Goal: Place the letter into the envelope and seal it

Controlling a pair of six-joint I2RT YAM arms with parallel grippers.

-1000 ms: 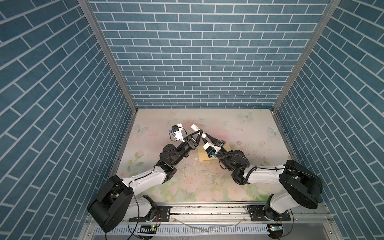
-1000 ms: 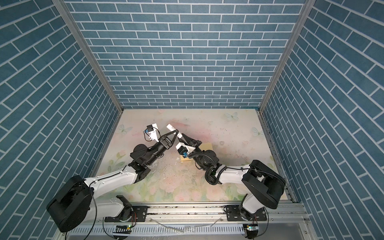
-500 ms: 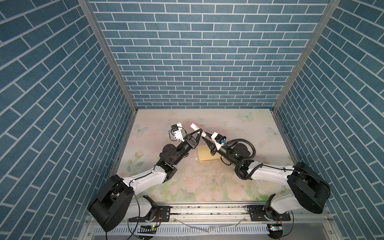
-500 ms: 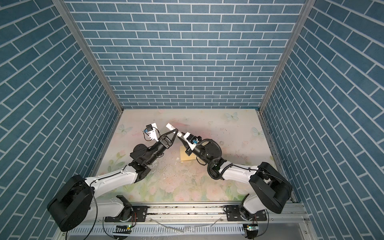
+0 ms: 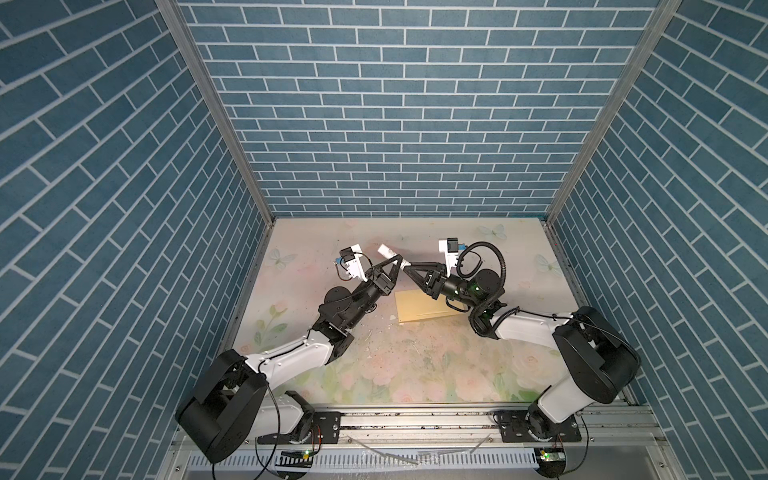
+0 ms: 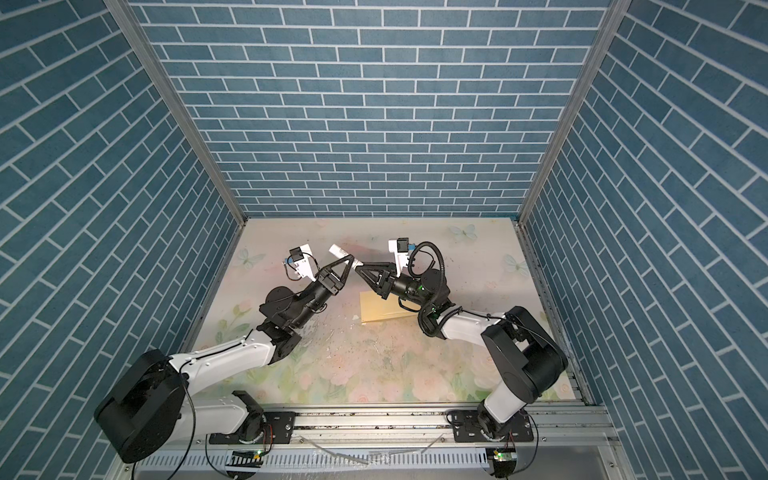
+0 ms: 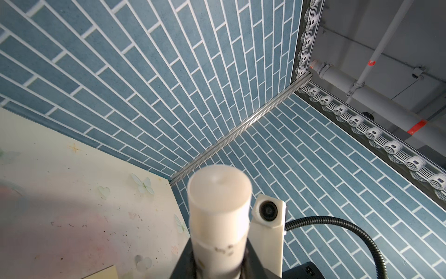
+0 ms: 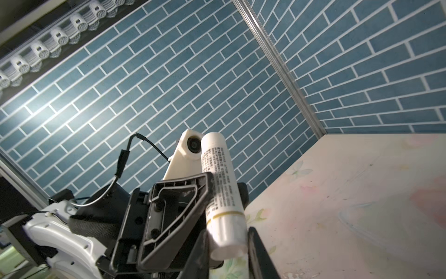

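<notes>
**Glue stick clenched between both sets of jaws, envelope flat below**

Lying flat on the floral tabletop [image 5: 415,374], below and beside the right gripper [image 5: 409,268], one end hidden behind that arm in both top views: the plain yellow envelope [image 5: 417,309]. Well clear of both sets of jaws, touched by neither.

Raised above it, tip to tip with the left gripper [image 5: 397,262]. Clenched in the left jaws at mid-length: a white glue stick [image 8: 218,186], tilted, far end poking out past them. Gripped at its plain near end by the right jaws, as seen in the right wrist view.

Printed along the tube in fine dark lines, too small to read. Ringed by a thin yellow band near the plain end. No brand legible.
</notes>
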